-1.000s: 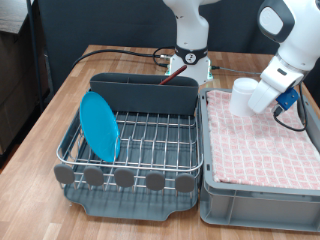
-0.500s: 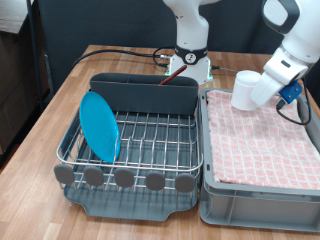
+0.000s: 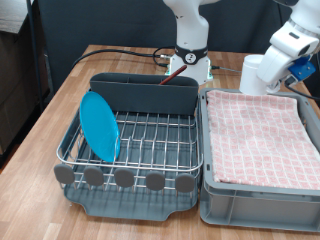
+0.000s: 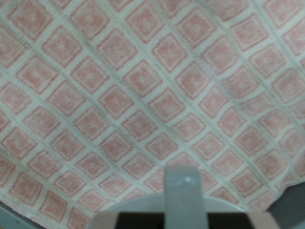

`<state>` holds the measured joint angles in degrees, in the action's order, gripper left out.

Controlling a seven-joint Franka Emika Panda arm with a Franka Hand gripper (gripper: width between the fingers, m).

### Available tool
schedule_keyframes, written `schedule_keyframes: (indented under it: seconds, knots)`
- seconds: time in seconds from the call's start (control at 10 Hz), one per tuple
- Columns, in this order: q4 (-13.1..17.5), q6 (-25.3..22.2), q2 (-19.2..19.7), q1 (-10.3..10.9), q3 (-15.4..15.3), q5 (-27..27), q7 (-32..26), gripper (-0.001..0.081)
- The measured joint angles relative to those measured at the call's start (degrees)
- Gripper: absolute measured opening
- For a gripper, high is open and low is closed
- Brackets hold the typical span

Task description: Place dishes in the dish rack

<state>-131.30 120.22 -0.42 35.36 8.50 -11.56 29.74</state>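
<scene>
1. The white mug (image 3: 254,74) hangs in the air above the far edge of the crate (image 3: 258,190), near the counter's far right corner as the exterior view shows it.
2. The gripper (image 3: 262,72) is at the mug's right side in that view; the jaws are clamped on it.
3. The wrist view shows the mug's pale handle between the fingers and a grey curved edge low in the picture, with the pink checked cloth (image 4: 143,95) spread beneath.
4. The blue plate (image 3: 100,126) stands on edge in the dish rack (image 3: 130,185), leaning in the wire grid (image 3: 150,135) at the rack's left side, close to the counter's left edge.
5. The tall grey cutlery box (image 3: 145,93) runs along the rack's far side.
6. Round grey knobs (image 3: 124,177) line the rack's near edge.
7. The crate sits just beside the rack on the wooden counter (image 3: 45,110), towards the right edge.
</scene>
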Motion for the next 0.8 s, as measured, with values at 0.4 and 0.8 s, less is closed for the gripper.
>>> schedule_keyframes:
  seconds: [0.4,0.8]
  knots:
    - [1.2,1.5,-5.5,-0.2,0.9,-5.1,1.8,0.0072]
    - [2.2,4.6,-4.7,-1.3,3.0,-4.7,3.2,0.0072]
